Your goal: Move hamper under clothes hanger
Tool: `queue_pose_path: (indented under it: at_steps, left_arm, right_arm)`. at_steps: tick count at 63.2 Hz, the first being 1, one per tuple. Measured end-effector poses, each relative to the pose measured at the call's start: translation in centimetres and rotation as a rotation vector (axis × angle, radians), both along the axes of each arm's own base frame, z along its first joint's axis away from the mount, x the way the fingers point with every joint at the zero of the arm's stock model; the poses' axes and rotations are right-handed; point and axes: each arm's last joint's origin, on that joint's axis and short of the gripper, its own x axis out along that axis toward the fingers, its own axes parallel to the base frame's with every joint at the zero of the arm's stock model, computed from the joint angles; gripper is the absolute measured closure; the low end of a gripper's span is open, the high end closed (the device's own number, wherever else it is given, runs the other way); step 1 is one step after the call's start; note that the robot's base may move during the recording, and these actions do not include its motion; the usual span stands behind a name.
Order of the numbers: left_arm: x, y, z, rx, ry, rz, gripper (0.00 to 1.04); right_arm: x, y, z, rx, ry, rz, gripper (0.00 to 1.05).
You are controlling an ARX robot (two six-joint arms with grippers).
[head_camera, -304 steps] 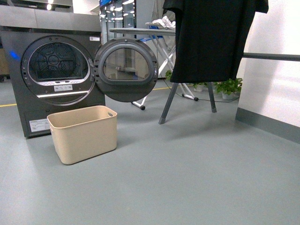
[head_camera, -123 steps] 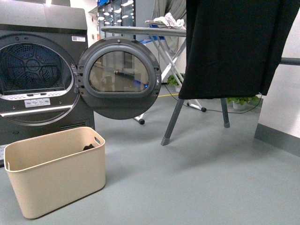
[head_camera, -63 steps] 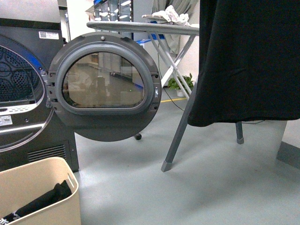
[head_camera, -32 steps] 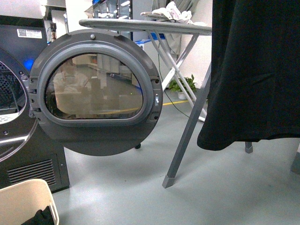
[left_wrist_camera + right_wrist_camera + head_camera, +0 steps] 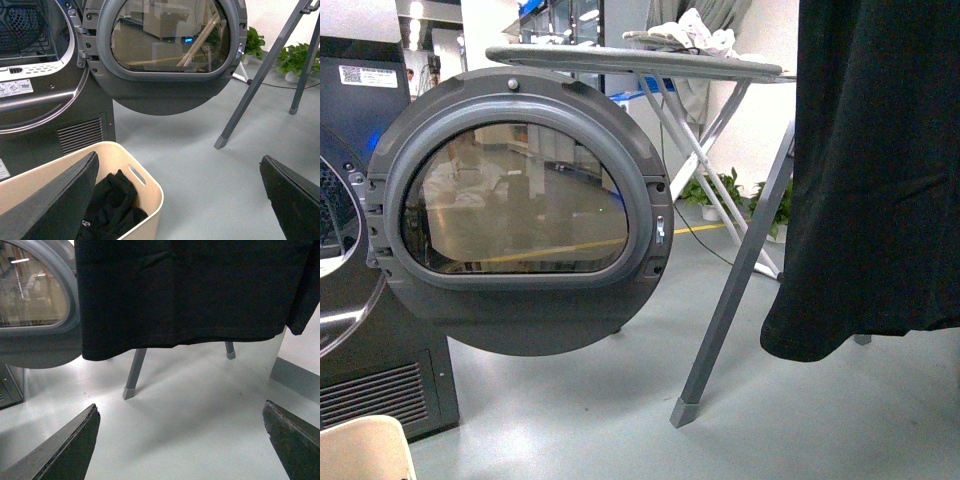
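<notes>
Hamper, smooth beige rounded plastic, holds crumpled black cloth; left claw and right claw gape.

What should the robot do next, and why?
Probably turn the base left to face the hamper before reaching for it. The left end effector hangs open with the rim end showing between its fingers, and the hamper sits in front of the dryer, not under the clothes hanger.

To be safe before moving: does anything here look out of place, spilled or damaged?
Nothing looks spilled or damaged. Only untidy: the dryer door stands wide open, a black garment lies crumpled in the hamper, and a white cloth is bunched on the ironing board.
</notes>
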Motion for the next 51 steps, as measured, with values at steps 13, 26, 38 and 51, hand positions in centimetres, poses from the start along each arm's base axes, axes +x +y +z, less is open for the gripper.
queue_pose_path:
  at_steps: [13, 26, 38, 51]
  left_arm:
    - [0.0, -0.01, -0.01, 0.0, 0.001, -0.002, 0.07]
    - [0.0, 0.0, 0.0, 0.0, 0.0, 0.001, 0.07]
    - [0.0, 0.0, 0.0, 0.0, 0.0, 0.001, 0.07]
    - [-0.01, 0.02, 0.01, 0.0, -0.001, 0.004, 0.07]
  right_arm:
    - [0.0, -0.01, 0.0, 0.0, 0.0, -0.005, 0.08]
    - [0.0, 0.0, 0.0, 0.0, 0.0, 0.0, 0.08]
    - [0.0, 0.0, -0.01, 0.0, 0.001, 0.0, 0.08]
    - [0.0, 0.02, 0.0, 0.0, 0.0, 0.004, 0.08]
